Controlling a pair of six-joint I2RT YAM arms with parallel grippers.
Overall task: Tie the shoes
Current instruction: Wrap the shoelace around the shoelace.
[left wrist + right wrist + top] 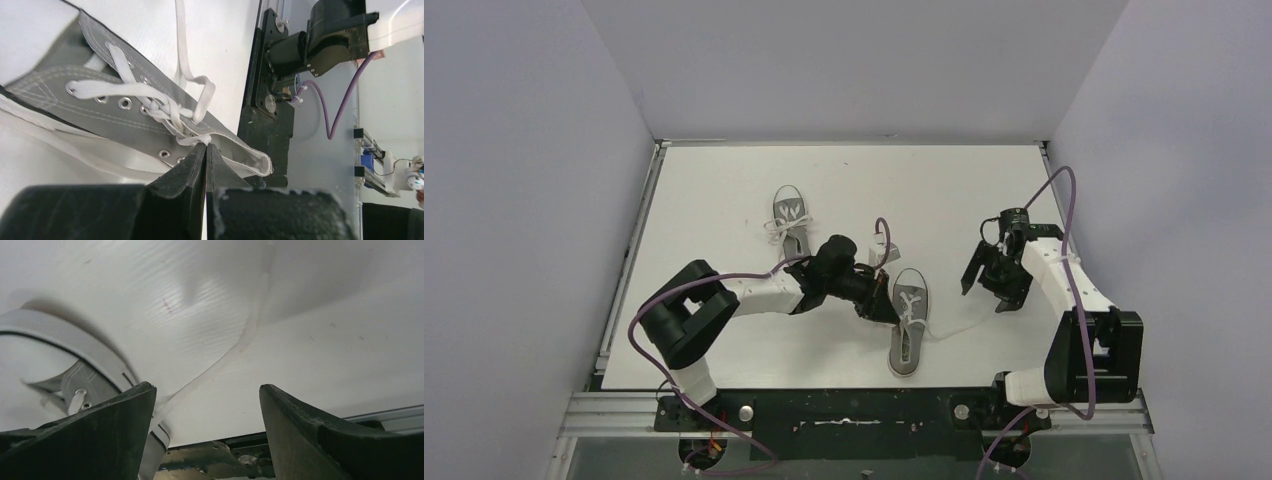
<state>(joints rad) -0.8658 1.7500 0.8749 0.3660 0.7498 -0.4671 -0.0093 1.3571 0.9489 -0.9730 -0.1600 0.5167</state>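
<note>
We have the left pincer (206,148) pressed together at the lace crossing (172,117) of the small grey canvas sneaker (907,325), which lies mid-desk with its heel toward the near edge; we cannot tell whether a strand is pinched. The right pincer (990,290) hangs spread toward the desk's right edge over the loose white lace end (250,335), so we judge it the nearer arm for that strand.

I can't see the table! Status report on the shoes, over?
Left end effector shut, tips at near shoe's laces. Right end effector open, empty, over loose lace. Nothing blocking.
</note>
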